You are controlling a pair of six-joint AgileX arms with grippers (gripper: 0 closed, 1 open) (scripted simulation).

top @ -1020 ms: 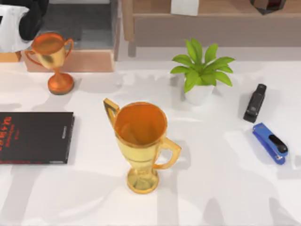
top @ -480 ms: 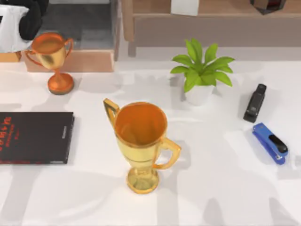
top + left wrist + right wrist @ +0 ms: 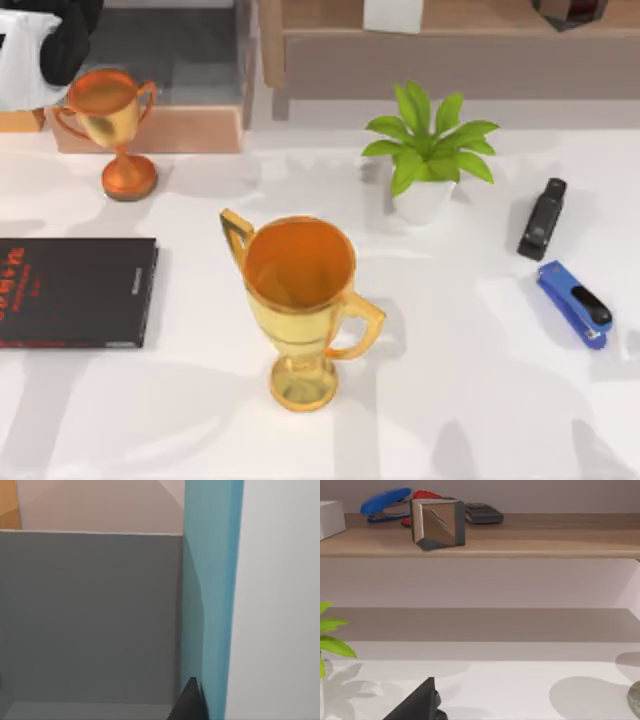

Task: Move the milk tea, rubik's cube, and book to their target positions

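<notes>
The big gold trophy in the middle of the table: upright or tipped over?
Upright. In the top view the big trophy stands on its round base on the white table, its open cup facing up and both handles out to the sides.

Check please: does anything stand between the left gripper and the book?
The small trophy does. In the top view the left gripper is at the back left, away from the book, with the small trophy between them. A grey wall is beside the gripper. The right gripper faces the shelf.
</notes>
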